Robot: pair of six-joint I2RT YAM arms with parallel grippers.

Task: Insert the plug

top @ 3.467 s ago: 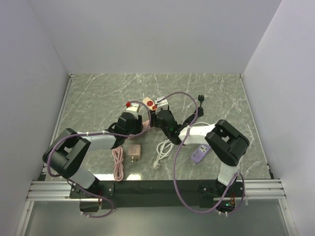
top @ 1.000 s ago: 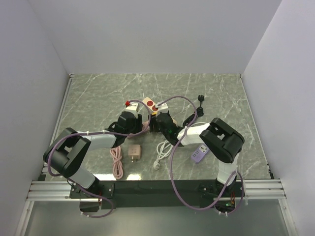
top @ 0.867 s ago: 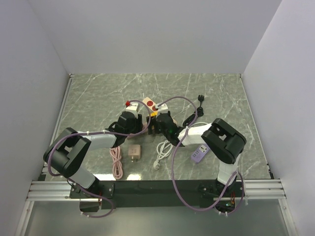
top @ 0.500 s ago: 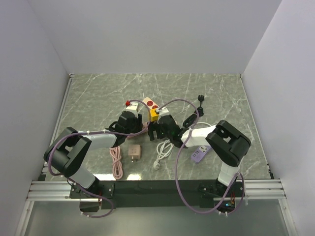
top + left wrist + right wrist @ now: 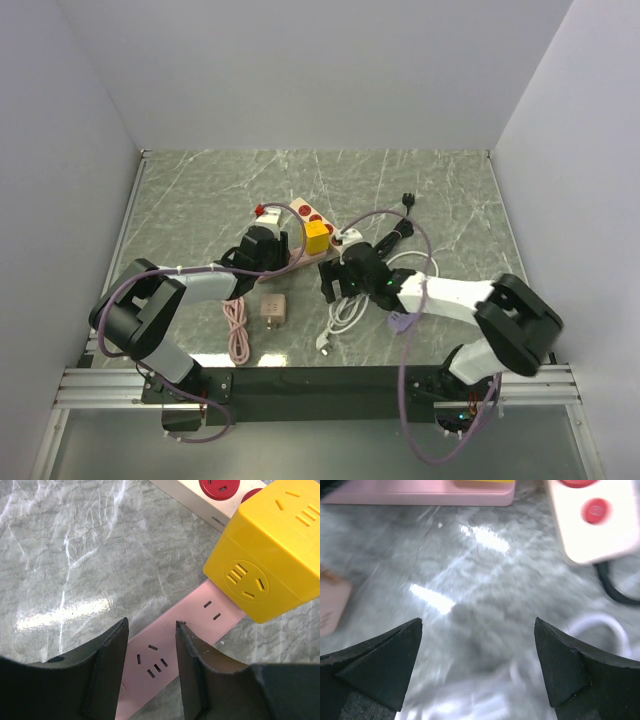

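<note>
Jaws wide apart on my right gripper (image 5: 478, 625) now. A second ago they were on the plug (image 5: 270, 550); now they grasp nothing, and the arm has drawn back toward the white cable (image 5: 340, 312). That yellow cube stands on the far end of the pink power strip (image 5: 165, 650), just beside the cream strip (image 5: 220, 495) with red sockets, so the insertion looks done, or nearly. My left gripper (image 5: 151, 625) stays part open over the pink strip. What I can't see is the prongs — the cube's own body hides them, so full seating is a guess. My right wrist view is blurred and catches only a yellow sliver at its top edge.
</note>
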